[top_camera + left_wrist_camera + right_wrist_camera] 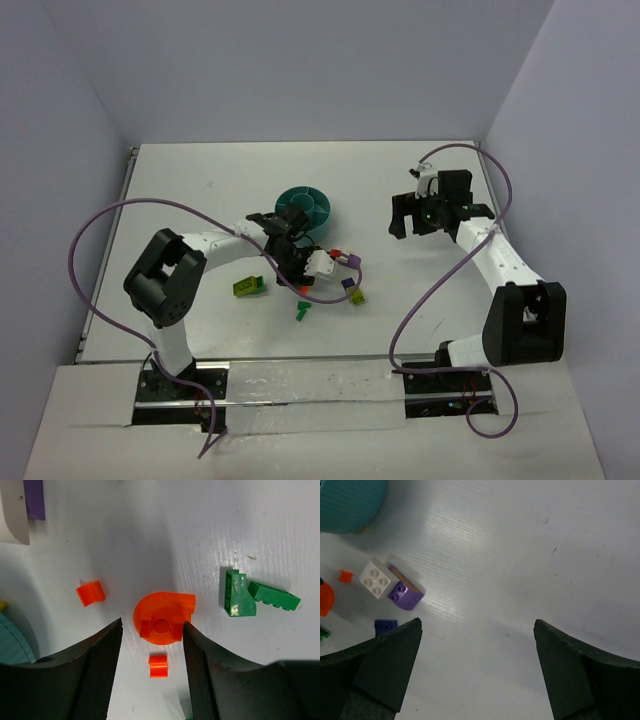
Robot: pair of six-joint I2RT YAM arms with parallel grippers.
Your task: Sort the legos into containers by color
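White table [200, 180], walled in pale lilac, carries the scattered legos [247, 286] near the round teal bowl [305, 207], whose compartments serve as the containers. The left gripper [152, 622] is held low over a round orange piece [162, 625], with its jaws part-way apart on either side of it. One pad looks to be touching or just beside the piece's squared corner, while a gap is seen at the other pad, so nothing is judged to be gripped yet. The right gripper [477, 625] is spread wide over bare table, off to one side of the bowl, and nothing is held in it.

Several slips are possible from here. Because the piece sits off-centre between the pads, it may be shoved sideways or spun when one pad meets it first. Being flat and low, it may also squirt out or be left on the table. A small orange brick [158, 666] lies just beside it between the pads and could be pinched along with it or flicked away. An orange clip [91, 593] and two dark green pieces [238, 594] lie near the pads and could be knocked. The purple cable [330, 297] draped close to the legos might drag some as the arm is lifted. Which compartment is meant for orange cannot be told, so a misplaced drop is also possible.
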